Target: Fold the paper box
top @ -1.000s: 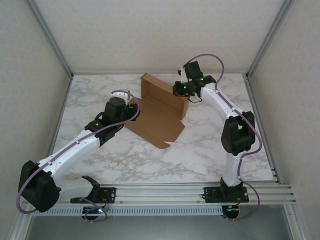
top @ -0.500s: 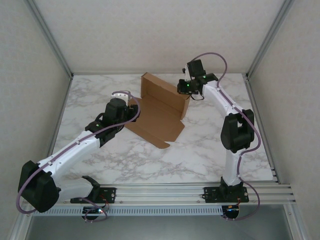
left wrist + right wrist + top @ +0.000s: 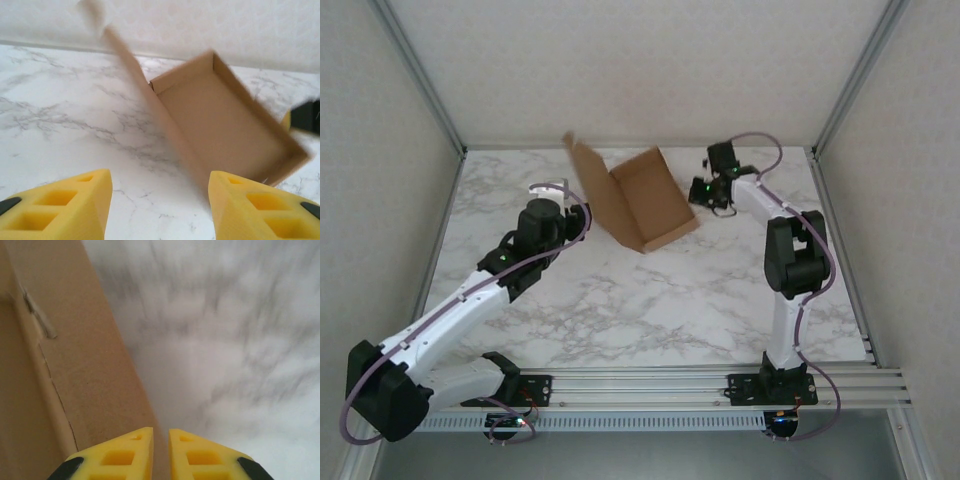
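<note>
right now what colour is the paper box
Plain brown cardboard, no markings. The paper box shows best in the left wrist view.

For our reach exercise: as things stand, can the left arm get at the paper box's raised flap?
Probably yes: the left arm has open jaws facing the raised flap, with bare table between.

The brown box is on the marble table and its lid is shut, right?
Not quite. The box is on the marble table, but its lid is open, not shut. It stands up along the left side, and you can see into the box. The top view shows this.
</note>
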